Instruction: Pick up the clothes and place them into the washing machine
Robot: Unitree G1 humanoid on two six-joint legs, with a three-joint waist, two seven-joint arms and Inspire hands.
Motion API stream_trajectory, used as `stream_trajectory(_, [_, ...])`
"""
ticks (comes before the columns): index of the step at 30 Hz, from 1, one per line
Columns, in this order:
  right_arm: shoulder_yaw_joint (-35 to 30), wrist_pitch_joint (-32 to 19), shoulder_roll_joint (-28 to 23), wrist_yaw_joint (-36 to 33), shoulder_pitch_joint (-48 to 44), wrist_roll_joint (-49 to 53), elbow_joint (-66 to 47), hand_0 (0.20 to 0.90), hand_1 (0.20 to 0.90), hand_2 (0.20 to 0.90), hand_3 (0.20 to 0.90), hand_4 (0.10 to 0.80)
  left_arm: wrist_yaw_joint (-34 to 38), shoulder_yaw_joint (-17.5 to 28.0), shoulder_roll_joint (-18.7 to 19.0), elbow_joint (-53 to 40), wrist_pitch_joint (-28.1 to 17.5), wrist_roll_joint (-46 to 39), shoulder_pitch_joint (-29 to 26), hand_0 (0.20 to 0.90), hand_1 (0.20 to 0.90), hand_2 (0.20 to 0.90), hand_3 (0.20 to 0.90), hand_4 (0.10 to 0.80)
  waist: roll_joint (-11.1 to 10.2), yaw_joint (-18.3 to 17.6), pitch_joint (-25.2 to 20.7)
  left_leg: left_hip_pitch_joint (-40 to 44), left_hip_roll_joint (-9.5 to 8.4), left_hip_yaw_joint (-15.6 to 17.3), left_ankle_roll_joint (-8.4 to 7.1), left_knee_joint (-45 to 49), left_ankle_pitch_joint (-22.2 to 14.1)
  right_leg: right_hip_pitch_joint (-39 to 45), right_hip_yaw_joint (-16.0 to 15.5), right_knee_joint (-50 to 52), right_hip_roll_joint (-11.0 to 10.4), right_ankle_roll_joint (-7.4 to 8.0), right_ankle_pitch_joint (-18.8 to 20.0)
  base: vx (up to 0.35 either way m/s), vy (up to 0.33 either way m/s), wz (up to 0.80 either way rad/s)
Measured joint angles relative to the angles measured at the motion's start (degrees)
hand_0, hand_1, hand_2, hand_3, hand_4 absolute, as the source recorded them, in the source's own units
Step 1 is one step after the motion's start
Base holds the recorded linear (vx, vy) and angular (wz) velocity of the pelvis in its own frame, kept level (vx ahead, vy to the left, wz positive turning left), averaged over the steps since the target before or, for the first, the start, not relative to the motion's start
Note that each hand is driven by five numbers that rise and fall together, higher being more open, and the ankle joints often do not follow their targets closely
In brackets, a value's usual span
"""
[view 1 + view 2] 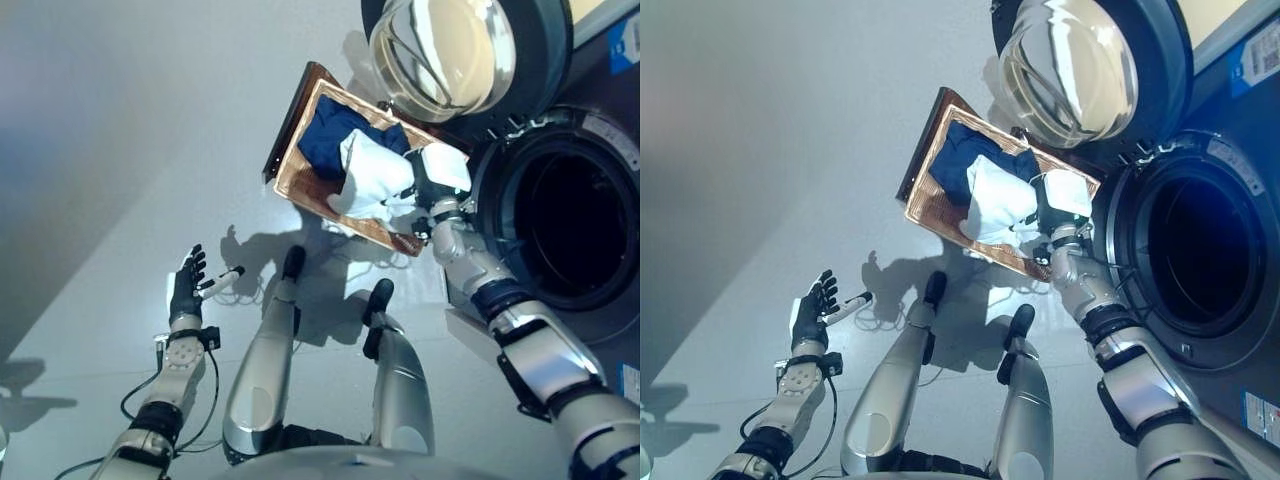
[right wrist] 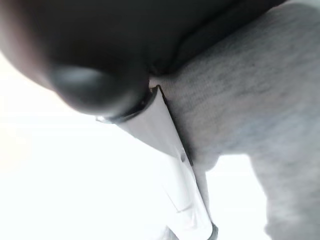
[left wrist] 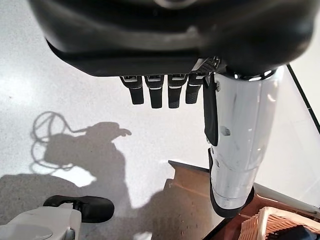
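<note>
A brown wicker basket (image 1: 288, 135) lies on the grey floor beside the washing machine. It holds a dark blue garment (image 1: 325, 135) and a bunched white garment (image 1: 375, 175). My right hand (image 1: 437, 178) is at the basket's near corner, against the white garment. In the right wrist view its white-covered thumb (image 2: 172, 150) presses on the pale cloth (image 2: 250, 100), which covers the other fingers. My left hand (image 1: 187, 285) hangs low at the left over bare floor, fingers (image 3: 155, 92) straight and holding nothing.
The washing machine's round drum opening (image 1: 580, 225) gapes dark at the right, just past my right forearm. Its glass door (image 1: 450, 50) stands swung open above the basket's far end. A basket corner (image 3: 272, 222) shows in the left wrist view.
</note>
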Motion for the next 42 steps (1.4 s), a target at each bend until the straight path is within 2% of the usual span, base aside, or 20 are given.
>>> stream_trajectory(6, [-3.47, -0.37, 2.24, -0.10, 0.31, 4.66, -0.05, 0.200, 0.200, 0.200, 0.200, 0.300, 0.00, 0.07, -0.01, 0.08, 0.18, 0.00, 0.50, 0.900, 0.900, 0.900, 0.900, 0.800, 0.00, -0.17, 0.00, -0.01, -0.03, 0.06, 0.01, -0.18, -0.01, 0.06, 0.04, -0.37, -0.06, 0.07, 0.03, 0.000, 0.000, 0.00])
stream_trajectory(9, [-7.37, -1.98, 5.25, -0.37, 1.60, 11.83, -0.04, 0.200, 0.200, 0.200, 0.200, 0.300, 0.03, 0.15, -0.08, 0.43, 0.23, 0.01, 0.53, 0.900, 0.900, 0.900, 0.900, 0.800, 0.01, -0.50, 0.00, -0.03, -0.03, 0.12, 0.17, -0.18, -0.19, 0.13, 0.04, -0.49, -0.06, 0.03, 0.01, 0.000, 0.000, 0.00])
stream_trajectory(14, [-12.25, -5.13, 11.25, -1.40, 4.77, 27.49, 0.11, 0.200, 0.200, 0.200, 0.200, 0.300, 0.08, 0.19, -0.26, 0.57, 0.38, 0.06, 0.35, 0.900, 0.900, 0.900, 0.900, 0.800, 0.01, -1.06, 0.01, -0.01, -0.03, 0.44, 0.31, -0.11, -0.52, 0.23, 0.22, -0.86, 0.00, 0.03, 0.01, 0.001, 0.000, -0.01])
stream_trajectory(15, [-13.67, -6.22, 12.81, -1.40, 5.74, 33.11, 0.17, 0.200, 0.200, 0.200, 0.200, 0.300, 0.10, 0.23, -0.36, 0.74, 0.71, 0.06, 0.24, 0.900, 0.900, 0.900, 0.900, 0.800, 0.02, -1.11, 0.01, 0.01, -0.01, 0.51, 0.33, -0.06, -0.58, 0.24, 0.30, -0.86, 0.00, 0.03, 0.01, 0.000, 0.000, 0.00])
stream_trajectory(26, [-20.56, -16.55, 21.71, -1.05, 12.17, 65.40, -2.96, 0.200, 0.200, 0.200, 0.200, 0.300, 0.19, 0.07, -0.72, 0.76, 2.09, -0.09, 0.24, 0.900, 0.900, 0.900, 0.900, 0.800, 0.02, -1.71, 0.01, 0.15, -0.08, 1.00, 0.35, 1.01, -1.02, 0.31, 0.99, -0.37, -0.02, 0.08, 0.04, 0.000, 0.000, -0.01])
stream_trajectory(30, [-21.42, -18.77, 22.45, -0.87, 12.22, 72.56, -3.14, 0.200, 0.200, 0.200, 0.200, 0.300, 0.18, 0.04, -1.09, 1.56, 2.67, -0.27, 0.27, 0.900, 0.900, 0.900, 0.900, 0.800, 0.07, -2.37, 0.04, 0.17, -0.10, 1.60, 0.54, 1.62, -1.29, 0.28, 1.67, -0.30, -0.05, 0.32, 0.19, -0.010, 0.007, -0.06])
stream_trajectory(34, [-25.83, -21.47, 23.46, -0.23, 12.46, 78.68, -4.16, 0.200, 0.200, 0.200, 0.200, 0.300, 0.04, -0.03, -2.02, 1.99, 2.74, -1.35, 0.31, 0.900, 0.900, 0.900, 0.900, 0.800, 0.12, -2.68, 0.06, 0.17, -0.10, 2.21, 0.70, 1.96, -1.48, 0.23, 2.02, -0.27, -0.15, 0.51, 0.29, -0.004, 0.007, -0.05])
stream_trajectory(42, [-32.37, -24.13, 22.69, -0.39, 12.56, 81.33, -5.10, 0.200, 0.200, 0.200, 0.200, 0.300, -0.09, -0.07, -2.49, 3.19, 2.88, -2.42, 0.48, 0.900, 0.900, 0.900, 0.900, 0.800, 1.07, -2.87, 0.32, 0.18, -0.17, 2.99, 1.03, 2.18, -1.85, -0.06, 2.80, -0.22, -0.26, 0.56, 0.35, -0.009, -0.001, -0.03])
